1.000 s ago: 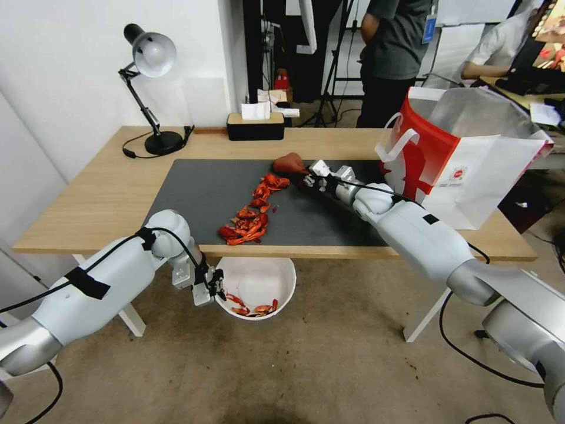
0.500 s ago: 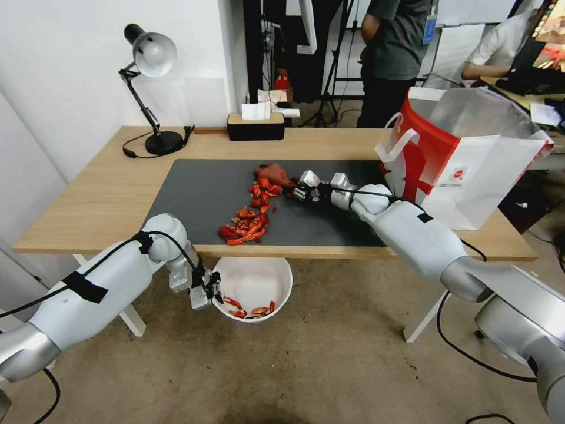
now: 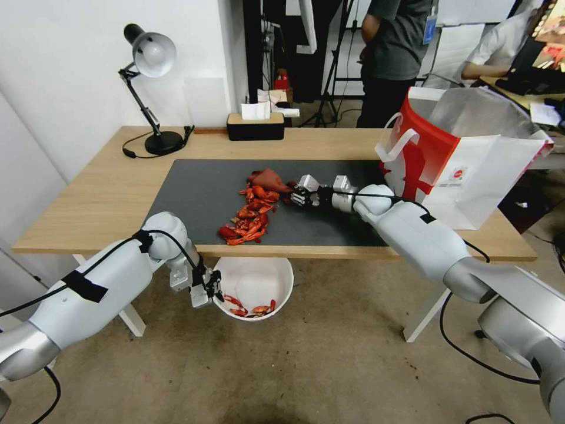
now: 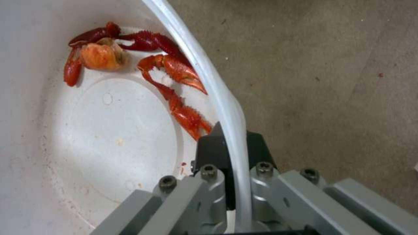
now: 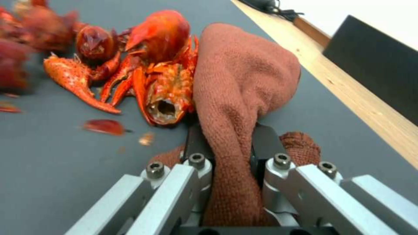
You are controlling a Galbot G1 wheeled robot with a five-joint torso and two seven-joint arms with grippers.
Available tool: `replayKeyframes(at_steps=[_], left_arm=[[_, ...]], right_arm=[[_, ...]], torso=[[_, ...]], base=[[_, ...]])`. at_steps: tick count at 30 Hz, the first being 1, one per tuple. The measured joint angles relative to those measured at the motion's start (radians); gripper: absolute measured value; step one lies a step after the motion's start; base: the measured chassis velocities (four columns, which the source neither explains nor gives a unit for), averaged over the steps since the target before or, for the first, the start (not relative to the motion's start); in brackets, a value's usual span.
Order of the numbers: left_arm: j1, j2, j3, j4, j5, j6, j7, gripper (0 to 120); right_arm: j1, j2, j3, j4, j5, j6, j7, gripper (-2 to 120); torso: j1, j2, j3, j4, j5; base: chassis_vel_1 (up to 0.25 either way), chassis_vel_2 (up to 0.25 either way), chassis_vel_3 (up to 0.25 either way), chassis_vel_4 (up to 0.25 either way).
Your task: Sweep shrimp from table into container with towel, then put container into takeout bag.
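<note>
No legible text, labels or numbers.

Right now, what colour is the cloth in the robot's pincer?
Rust-red, matte and plain; the towel shows best in the right wrist view.

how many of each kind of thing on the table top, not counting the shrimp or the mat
desk lamp: 1
tissue box: 1
towel: 1, held in the right hand
takeout bag: 1
total: 4
</note>
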State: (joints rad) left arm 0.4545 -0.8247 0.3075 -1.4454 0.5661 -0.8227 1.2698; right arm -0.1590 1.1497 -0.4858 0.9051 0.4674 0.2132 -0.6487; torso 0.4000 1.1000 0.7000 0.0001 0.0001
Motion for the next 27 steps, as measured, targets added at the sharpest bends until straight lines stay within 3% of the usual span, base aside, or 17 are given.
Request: replayKeyframes(at_steps=[13, 27], left_arm=[[0.001, -0.009, 0.005, -0.003, 0.0, 0.0, 0.001, 0], [-0.014, -0.015, 0.015, 0.01, -0.001, 0.0, 0.001, 0]], right_arm=[[-0.063, -0.079, -0.011, 0.145, 0.005, -0.016, 0.006, 8], [-0.094, -0.1, -0.018, 0.222, 0.005, -0.027, 0.012, 8]], torso=[[0.0, 0.0, 0.0, -0.0002, 0.0001], [0.0, 0.0, 0.0, 0.0, 0.0]], base=[[0.0, 0.0, 0.0, 0.0], [0.0, 0.0, 0.0, 0.0]])
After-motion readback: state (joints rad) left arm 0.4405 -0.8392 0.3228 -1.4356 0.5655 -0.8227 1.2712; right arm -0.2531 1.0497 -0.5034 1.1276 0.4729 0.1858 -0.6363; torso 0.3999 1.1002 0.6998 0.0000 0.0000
